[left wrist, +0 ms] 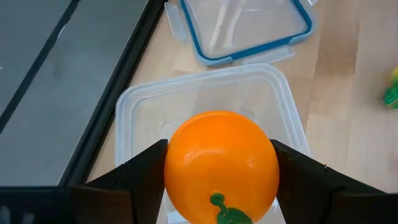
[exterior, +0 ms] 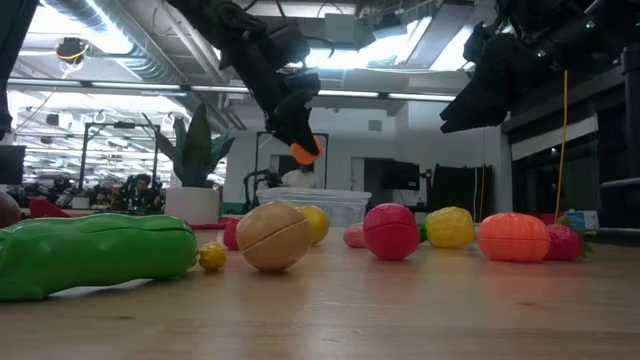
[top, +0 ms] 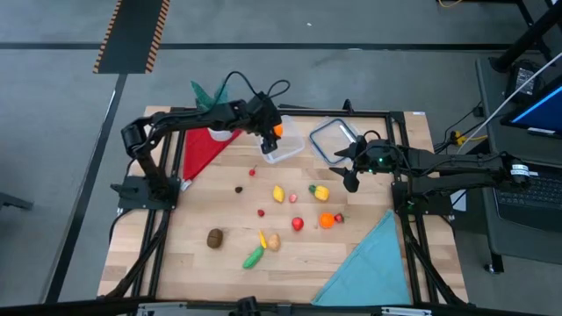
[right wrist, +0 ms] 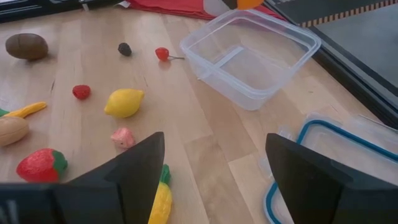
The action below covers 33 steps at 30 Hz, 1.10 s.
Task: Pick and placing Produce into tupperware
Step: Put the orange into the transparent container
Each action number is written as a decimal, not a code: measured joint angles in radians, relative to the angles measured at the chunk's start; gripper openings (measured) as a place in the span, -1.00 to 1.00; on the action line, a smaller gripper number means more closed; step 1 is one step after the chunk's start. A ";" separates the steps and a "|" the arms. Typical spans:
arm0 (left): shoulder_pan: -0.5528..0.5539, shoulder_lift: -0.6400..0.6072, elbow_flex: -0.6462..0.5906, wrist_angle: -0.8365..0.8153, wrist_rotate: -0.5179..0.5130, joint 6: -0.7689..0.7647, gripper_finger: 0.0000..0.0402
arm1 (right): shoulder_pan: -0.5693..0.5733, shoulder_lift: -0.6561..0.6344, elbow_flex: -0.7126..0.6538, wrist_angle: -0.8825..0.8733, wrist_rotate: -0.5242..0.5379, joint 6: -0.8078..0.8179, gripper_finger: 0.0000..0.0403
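Observation:
My left gripper (top: 271,131) hangs over the far middle of the table, shut on an orange toy fruit (left wrist: 221,165). Right below it stands the clear tupperware (left wrist: 205,93), nothing inside it. In the low view the fruit (exterior: 305,152) hangs well above the tupperware (exterior: 310,203). The other produce lies loose on the wood: a lemon (top: 278,194), a yellow piece (top: 320,191), an orange piece (top: 327,220), a red one (top: 298,224), a brown kiwi (top: 215,237), a green pod (top: 253,257). My right gripper (top: 351,168) waits open, right of the tupperware and above the table. My left gripper pinches the orange fruit between its two fingers (left wrist: 146,174), one on each side of its round body (left wrist: 177,162). The fingers come from above, pointing down. The fruit is lifted clear over the tupperware, its green stem (left wrist: 225,211) turned toward the wrist.
The flat lid with a blue rim (top: 335,140) lies right of the tupperware, near my right gripper. A red cloth (top: 204,149) and a potted plant (top: 206,92) sit at the far left, a teal cloth (top: 373,263) at the near right corner.

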 joint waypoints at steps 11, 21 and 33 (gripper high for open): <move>-0.003 0.099 -0.002 -0.015 0.000 -0.007 0.19 | 0.000 0.000 0.000 -0.003 0.000 0.000 0.40; -0.015 0.117 -0.002 -0.042 0.044 0.001 0.19 | 0.000 0.000 0.000 -0.003 0.000 0.000 0.40; -0.029 0.117 -0.002 -0.045 0.035 0.002 0.19 | 0.000 0.000 0.000 -0.003 0.000 0.005 0.40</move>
